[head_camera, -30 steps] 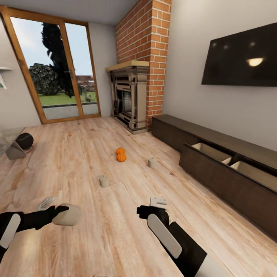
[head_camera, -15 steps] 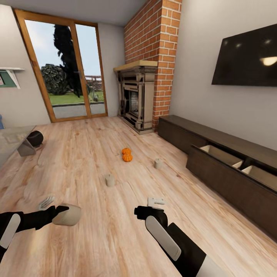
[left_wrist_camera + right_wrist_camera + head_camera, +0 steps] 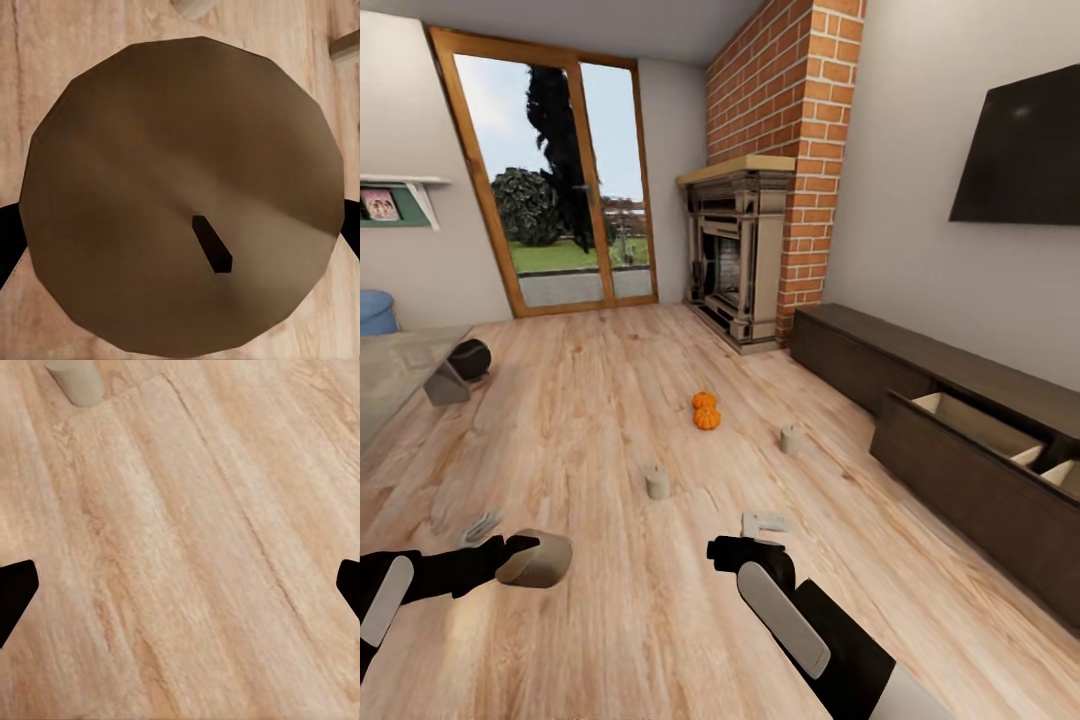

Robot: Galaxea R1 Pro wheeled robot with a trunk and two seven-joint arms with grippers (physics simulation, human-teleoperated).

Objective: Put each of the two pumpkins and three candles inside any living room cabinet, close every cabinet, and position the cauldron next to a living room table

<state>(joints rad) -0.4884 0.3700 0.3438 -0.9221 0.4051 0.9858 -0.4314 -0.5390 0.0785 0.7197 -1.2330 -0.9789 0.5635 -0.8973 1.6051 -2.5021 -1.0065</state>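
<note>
Left gripper (image 3: 510, 548): we are carrying a candle (image 3: 536, 559), jaws closed on it; the left wrist view is showing its round top and dark wick.
Right gripper (image 3: 760, 523): we are holding it wide open and empty above bare floor.
Cabinet (image 3: 960, 480): it is standing along the right wall, the near pull-out front open on a pale interior.
Key relation: the open front is lying ahead and far to our right, across from the loaded left arm; we judge turning toward it is needed.
Remaining: two candles (image 3: 657, 482) (image 3: 791, 438) and two pumpkins (image 3: 706, 418), touching, are waiting ahead.
</note>
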